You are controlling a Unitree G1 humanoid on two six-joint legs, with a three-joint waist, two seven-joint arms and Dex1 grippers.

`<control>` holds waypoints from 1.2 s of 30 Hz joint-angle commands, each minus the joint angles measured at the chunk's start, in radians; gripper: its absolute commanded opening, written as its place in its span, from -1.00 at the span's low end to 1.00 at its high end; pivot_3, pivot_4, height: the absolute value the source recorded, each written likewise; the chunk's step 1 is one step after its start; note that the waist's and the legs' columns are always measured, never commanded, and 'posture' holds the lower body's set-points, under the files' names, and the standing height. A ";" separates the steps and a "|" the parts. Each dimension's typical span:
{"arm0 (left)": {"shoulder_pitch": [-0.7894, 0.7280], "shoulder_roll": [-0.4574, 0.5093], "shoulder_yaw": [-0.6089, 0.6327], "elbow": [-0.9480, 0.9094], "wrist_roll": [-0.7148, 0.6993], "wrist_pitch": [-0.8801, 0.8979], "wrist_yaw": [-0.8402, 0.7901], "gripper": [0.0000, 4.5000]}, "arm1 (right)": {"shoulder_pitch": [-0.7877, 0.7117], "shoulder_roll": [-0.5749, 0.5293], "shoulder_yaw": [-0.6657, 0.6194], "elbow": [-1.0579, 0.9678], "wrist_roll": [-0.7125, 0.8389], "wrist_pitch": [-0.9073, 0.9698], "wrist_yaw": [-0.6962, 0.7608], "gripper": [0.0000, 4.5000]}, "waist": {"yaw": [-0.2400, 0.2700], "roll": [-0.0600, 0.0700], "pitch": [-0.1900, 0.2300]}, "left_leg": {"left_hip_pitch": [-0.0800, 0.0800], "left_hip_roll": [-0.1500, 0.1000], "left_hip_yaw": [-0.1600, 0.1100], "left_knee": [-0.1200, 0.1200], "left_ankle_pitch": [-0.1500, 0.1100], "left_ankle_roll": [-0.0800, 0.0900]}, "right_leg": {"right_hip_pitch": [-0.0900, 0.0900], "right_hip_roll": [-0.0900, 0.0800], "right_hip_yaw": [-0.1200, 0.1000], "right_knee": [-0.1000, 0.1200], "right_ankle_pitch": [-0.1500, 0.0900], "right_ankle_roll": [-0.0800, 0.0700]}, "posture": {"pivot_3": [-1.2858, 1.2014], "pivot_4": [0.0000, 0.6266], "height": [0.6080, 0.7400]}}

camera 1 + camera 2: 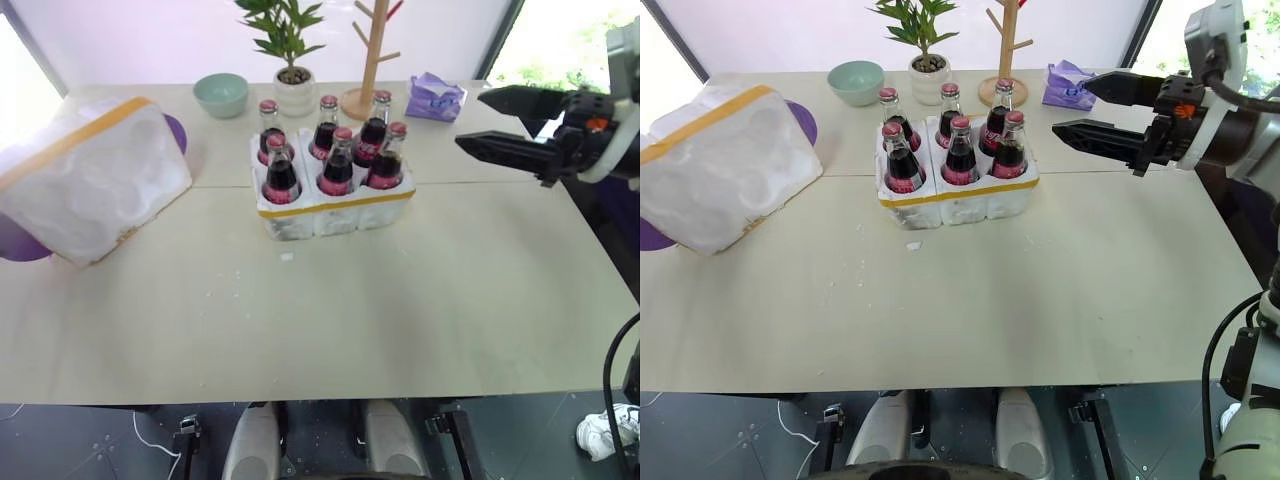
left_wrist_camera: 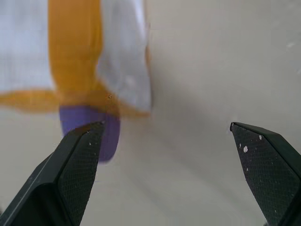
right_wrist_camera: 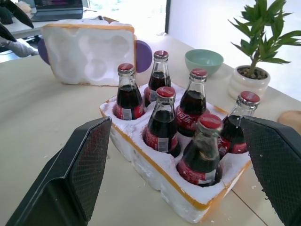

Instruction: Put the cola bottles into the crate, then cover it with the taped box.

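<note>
Several cola bottles (image 1: 337, 165) with red caps stand upright in the wells of the crate (image 1: 330, 215), a low white foam block with a yellow band, at the table's middle back. The taped box (image 1: 90, 180) lies tilted at the far left, its moulded hollows facing the crate (image 3: 160, 174). My right gripper (image 1: 468, 120) hangs open in the air to the right of the crate, pointing at the bottles (image 3: 162, 125) and holding nothing. My left gripper (image 2: 166, 125) is open and empty above the table, beside the yellow-taped edge of the box (image 2: 122, 70).
Purple rounded handles stick out from both sides of the taped box. Along the back edge stand a teal bowl (image 1: 221, 95), a potted plant (image 1: 293, 85), a wooden stand (image 1: 368, 95) and a crumpled purple plastic packet. Foam crumbs (image 1: 287, 257) dot the table.
</note>
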 commanded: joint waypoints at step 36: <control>-0.577 -0.307 -0.314 0.497 0.618 -0.167 0.188 1.00 | 0.126 0.041 -0.099 -0.104 0.045 0.023 -0.252 0.97 | 0.013 -0.002 0.001 | -0.001 0.000 0.000 0.003 0.000 0.001 | 0.001 0.000 0.000 0.002 0.003 0.005 | 0.03 -0.52 1.00</control>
